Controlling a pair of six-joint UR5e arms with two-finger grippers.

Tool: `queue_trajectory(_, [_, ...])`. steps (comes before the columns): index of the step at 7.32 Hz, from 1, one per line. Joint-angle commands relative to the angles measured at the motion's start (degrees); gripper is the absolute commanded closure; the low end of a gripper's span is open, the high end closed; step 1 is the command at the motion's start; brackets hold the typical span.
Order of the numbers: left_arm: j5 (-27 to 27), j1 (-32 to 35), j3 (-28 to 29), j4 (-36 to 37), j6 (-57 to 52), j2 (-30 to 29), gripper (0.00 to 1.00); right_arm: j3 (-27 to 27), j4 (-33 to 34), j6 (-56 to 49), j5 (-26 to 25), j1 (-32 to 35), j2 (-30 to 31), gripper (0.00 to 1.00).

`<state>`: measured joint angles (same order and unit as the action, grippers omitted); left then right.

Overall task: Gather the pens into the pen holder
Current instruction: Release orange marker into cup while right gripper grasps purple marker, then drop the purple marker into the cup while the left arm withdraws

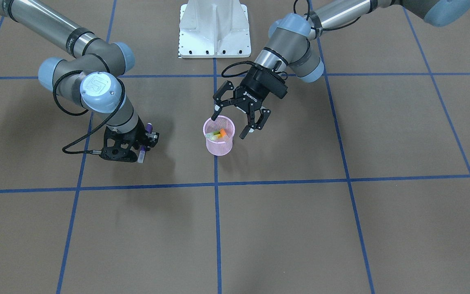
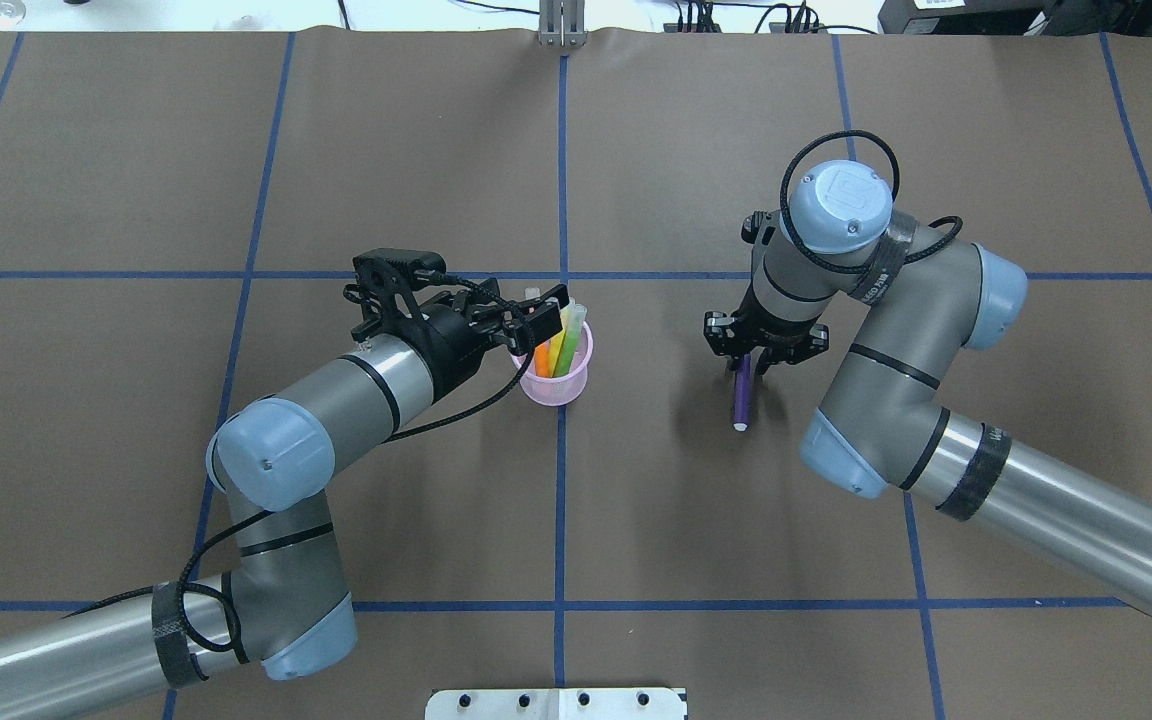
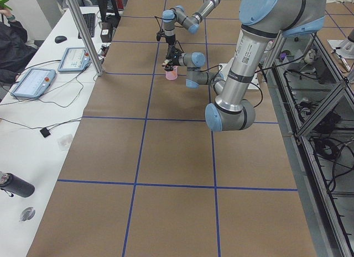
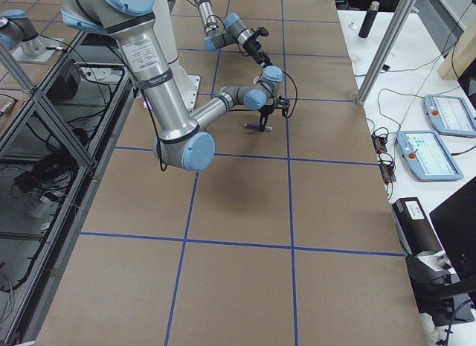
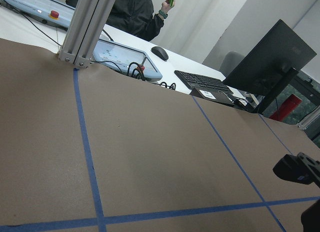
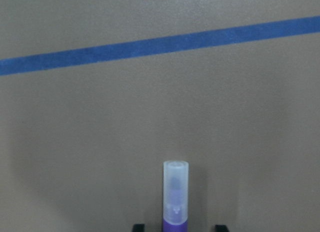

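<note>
The pink mesh pen holder (image 1: 219, 143) stands at the table's middle on a blue tape line; it also shows in the overhead view (image 2: 558, 386). The orange pen (image 2: 542, 358), green pen (image 2: 556, 350) and yellow pen (image 2: 570, 338) stand in it. My left gripper (image 1: 233, 120) is open and empty, just above the holder's rim on the robot's side. My right gripper (image 2: 763, 352) is closing on the purple pen (image 2: 741, 393), well to the holder's right. The pen's clear cap (image 6: 176, 184) sticks out sideways from between the fingers, along the table. I cannot tell whether it touches the table.
The white robot base plate (image 1: 214, 30) sits at the table's robot side. Blue tape lines (image 2: 561, 500) grid the brown table cover. An operators' desk with tablets (image 3: 33, 80) runs along the far side. The left wrist view shows only table, desk and a person (image 5: 132, 15).
</note>
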<state>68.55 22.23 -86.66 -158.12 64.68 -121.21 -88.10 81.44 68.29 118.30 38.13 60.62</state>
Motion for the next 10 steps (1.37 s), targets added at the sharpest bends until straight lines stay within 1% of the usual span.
queue_trajectory(1, [0.0,0.0,0.0,0.0,0.0,0.0,0.01,0.2,0.0,0.0,0.0,0.0,0.0,0.78])
queue_trajectory(3, [0.0,0.1,0.0,0.0,0.0,0.0,0.01,0.3,0.0,-0.1,0.0,0.0,0.0,0.75])
queue_trajectory(4, [0.0,0.1,0.0,0.0,0.0,0.0,0.01,0.2,0.1,0.0,0.0,-0.1,-0.1,0.94])
queue_trajectory(5, [0.0,0.2,0.0,0.0,-0.1,0.0,0.01,-0.2,0.1,-0.1,0.3,0.5,-0.1,1.0])
queue_trajectory(6, [0.3,0.8,-0.3,0.0,-0.2,0.0,0.05,-0.8,0.1,-0.2,0.6,1.4,-0.2,1.0])
queue_trajectory(7, [1.8,2.1,-1.0,0.8,-0.2,0.1,0.01,-2.7,0.1,-0.3,0.3,2.1,-0.2,1.0])
queue_trajectory(8, [5.8,4.6,-2.4,1.1,-0.2,1.7,0.01,-5.2,0.3,-0.3,0.3,3.4,-0.1,1.0])
queue_trajectory(9, [11.0,7.8,-3.9,1.6,-0.2,5.1,0.01,-7.9,0.3,-0.4,-0.1,4.2,-0.3,1.0])
queue_trajectory(10, [20.5,13.0,-6.8,6.9,-0.2,8.9,0.01,-11.0,0.1,-1.0,-2.2,4.7,-0.7,1.0])
